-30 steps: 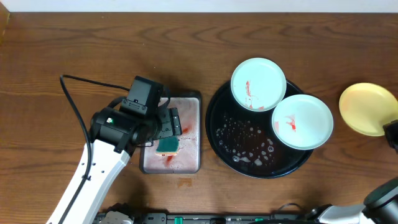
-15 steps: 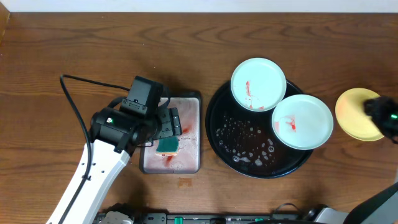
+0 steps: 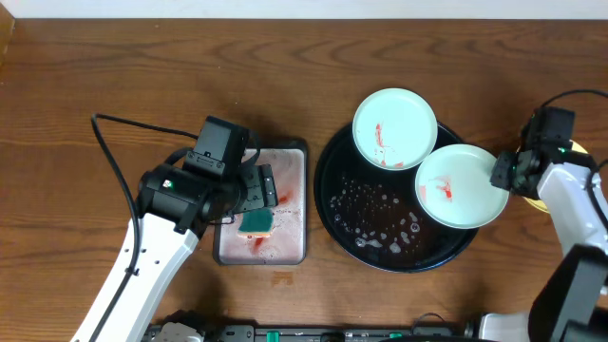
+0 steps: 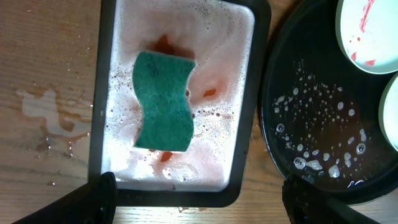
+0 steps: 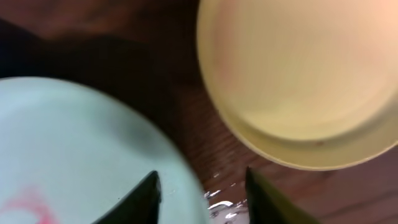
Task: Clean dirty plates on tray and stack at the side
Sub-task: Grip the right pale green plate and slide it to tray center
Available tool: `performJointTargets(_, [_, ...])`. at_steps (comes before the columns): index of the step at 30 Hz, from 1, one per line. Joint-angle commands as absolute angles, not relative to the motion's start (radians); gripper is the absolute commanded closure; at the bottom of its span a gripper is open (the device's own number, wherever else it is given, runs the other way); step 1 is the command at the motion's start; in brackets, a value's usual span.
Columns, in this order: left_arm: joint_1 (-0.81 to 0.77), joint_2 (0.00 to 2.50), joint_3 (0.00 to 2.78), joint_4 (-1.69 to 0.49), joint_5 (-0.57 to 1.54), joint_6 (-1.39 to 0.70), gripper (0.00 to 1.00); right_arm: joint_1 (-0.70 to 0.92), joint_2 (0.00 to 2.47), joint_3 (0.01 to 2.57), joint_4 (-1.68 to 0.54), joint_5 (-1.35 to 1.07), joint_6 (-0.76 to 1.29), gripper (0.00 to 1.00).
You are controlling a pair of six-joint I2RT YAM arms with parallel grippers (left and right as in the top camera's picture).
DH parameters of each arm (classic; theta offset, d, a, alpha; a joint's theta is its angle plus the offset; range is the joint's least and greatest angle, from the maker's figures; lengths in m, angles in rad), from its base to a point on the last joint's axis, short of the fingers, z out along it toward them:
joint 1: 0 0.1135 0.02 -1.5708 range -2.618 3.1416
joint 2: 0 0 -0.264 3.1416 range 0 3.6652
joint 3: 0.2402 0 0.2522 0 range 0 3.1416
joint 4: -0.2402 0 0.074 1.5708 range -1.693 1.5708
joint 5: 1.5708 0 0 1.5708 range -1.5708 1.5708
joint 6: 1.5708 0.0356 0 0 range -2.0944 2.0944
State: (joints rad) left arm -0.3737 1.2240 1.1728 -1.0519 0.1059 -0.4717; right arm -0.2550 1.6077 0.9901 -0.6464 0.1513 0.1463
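grasp on a plate rim looks like the step in hand. right end effector [image 3: 504,173] sits at the right edge of the near mint plate [image 3: 454,185], fingers apart. the wrist view shows one finger over the plate and the other beyond its lip. nothing is clamped yet.

positions: near mint plate lies on the right part of the tray [image 3: 328,204], overhanging the rim. far mint plate [image 3: 395,128] overhangs the tray's far rim. both carry red smears. their edges meet; i cannot tell which rides on top. yellow plate [image 5: 298,81] rests on the table [image 3: 114,66] just right of the tray, mostly under the right arm, no red visible.

left end effector [image 4: 202,199] hovers with fingers wide apart over the sponge [image 4: 163,101] in the silver pan [image 4: 106,93], holding nothing.

to do it well, my judgement:
- get one finger under the lip before closing; pinch the rim only.
- lift straight up first, so the far plate is not dragged along.
- keep clear of the yellow plate, which is very close.
- hold the plate level; it may be wet and slippery.
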Motion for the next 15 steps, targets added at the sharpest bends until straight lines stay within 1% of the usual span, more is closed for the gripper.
performJointTargets(1, [-0.369,1.223,1.177,-1.058,0.109,-0.467,0.15,-0.25,1.64,0.984,-0.643,0.147,0.148,0.65])
performJointTargets(3, [-0.369,1.223,1.177,-1.058,0.109,-0.467,0.15,-0.25,1.658,0.984,-0.649,0.103,0.148,0.63])
performJointTargets(4, [-0.369,1.223,1.177,-1.058,0.109,-0.467,0.15,-0.25,1.669,0.984,-0.659,0.096,0.149,0.64])
performJointTargets(5, [-0.369,1.223,1.177,-1.058,0.109,-0.467,0.15,-0.25,1.68,0.984,-0.672,0.097,0.149,0.74])
performJointTargets(8, [-0.369,1.223,1.177,-1.058,0.109,-0.467,0.15,-0.25,1.703,0.974,-0.703,0.101,0.147,0.97])
performJointTargets(9, [-0.369,1.223,1.177,-1.058,0.109,-0.467,0.15,-0.25,1.704,0.972,-0.723,0.108,0.147,0.99])
performJointTargets(15, [-0.369,1.223,1.177,-1.058,0.109,-0.467,0.15,-0.248,1.632,0.976,-0.865,0.115,0.15,0.99])
